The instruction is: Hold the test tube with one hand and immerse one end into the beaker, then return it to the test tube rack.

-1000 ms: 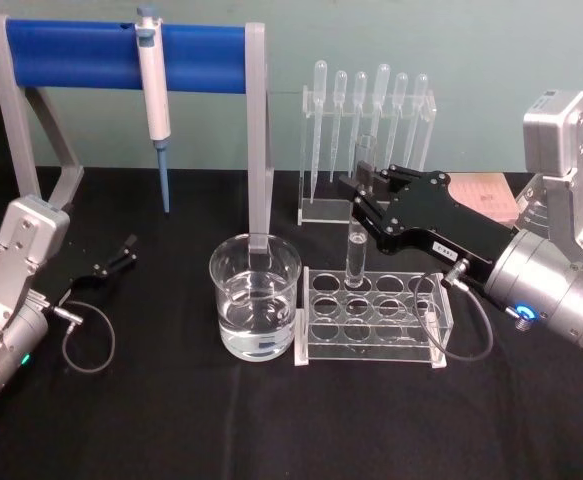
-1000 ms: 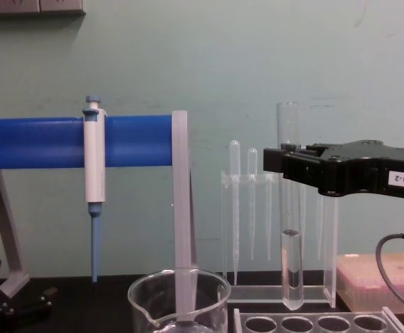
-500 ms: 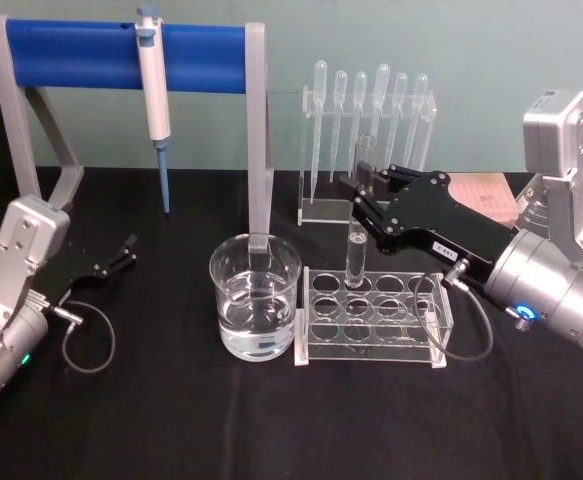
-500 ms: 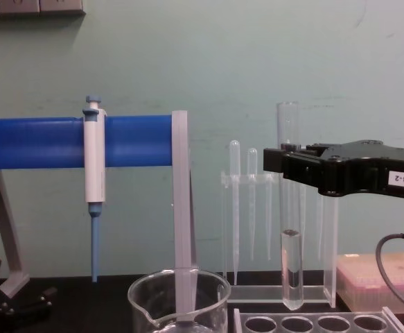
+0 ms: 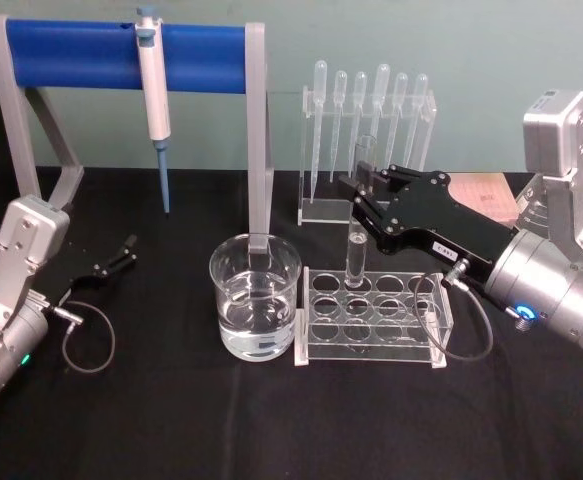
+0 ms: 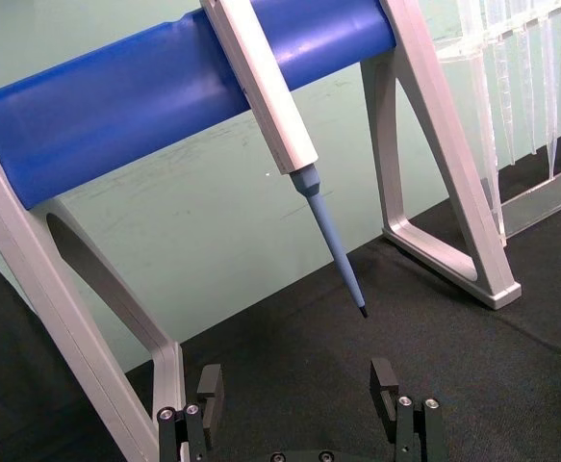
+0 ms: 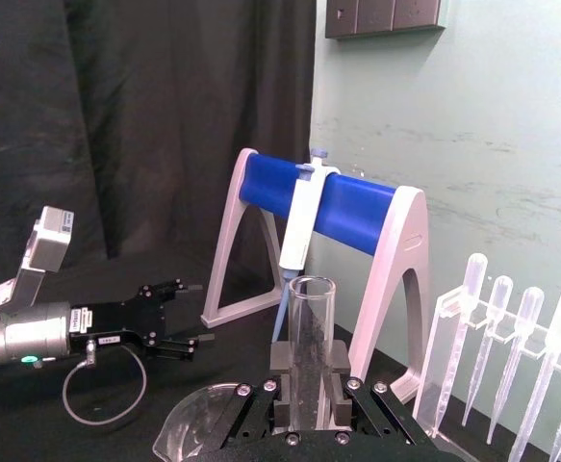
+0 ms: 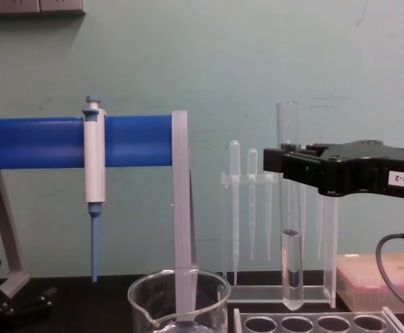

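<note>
Near the black counter's left edge, the black left gripper (image 5: 123, 252) rests with its fingers apart. Mid-counter stands the wide clear glass beaker (image 5: 255, 300), just beside the clear plastic test tube rack (image 5: 371, 318). The black right gripper (image 5: 363, 190) is clamped on the long clear glass test tube (image 5: 355, 255), which is upright with its rounded bottom just over the rack's back row.

Right gripper (image 5: 363, 190): flat black angular body, white "188-2" label (image 8: 403, 178), silver cylindrical wrist (image 5: 546, 285), blue light ring (image 5: 524, 313), thin grey cable loop (image 5: 468, 330). Left gripper (image 5: 128, 250): black, silver screws (image 6: 186, 411), silver wrist, small green light (image 5: 23, 358), looped cable.
</note>
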{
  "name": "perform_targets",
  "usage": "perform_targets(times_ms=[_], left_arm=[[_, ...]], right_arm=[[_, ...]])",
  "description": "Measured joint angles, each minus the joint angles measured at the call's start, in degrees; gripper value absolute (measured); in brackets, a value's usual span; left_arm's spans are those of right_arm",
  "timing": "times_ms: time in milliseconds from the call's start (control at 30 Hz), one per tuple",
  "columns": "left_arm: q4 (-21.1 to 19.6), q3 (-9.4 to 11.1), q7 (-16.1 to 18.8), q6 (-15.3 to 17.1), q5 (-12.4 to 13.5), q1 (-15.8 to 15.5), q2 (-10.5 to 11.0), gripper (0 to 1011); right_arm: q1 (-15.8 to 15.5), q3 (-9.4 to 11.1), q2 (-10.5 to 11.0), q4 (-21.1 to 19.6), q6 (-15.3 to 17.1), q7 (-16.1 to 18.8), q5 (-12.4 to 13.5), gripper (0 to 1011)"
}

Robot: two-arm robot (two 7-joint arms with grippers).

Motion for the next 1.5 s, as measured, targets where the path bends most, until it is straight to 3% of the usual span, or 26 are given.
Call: perform_targets(times_ms=[1500], left_arm=[[0.00, 0.00, 0.00, 0.00, 0.00, 0.00, 0.00, 1000]], right_arm=[[0.00, 0.00, -0.01, 0.00, 0.00, 0.01, 0.00, 225]])
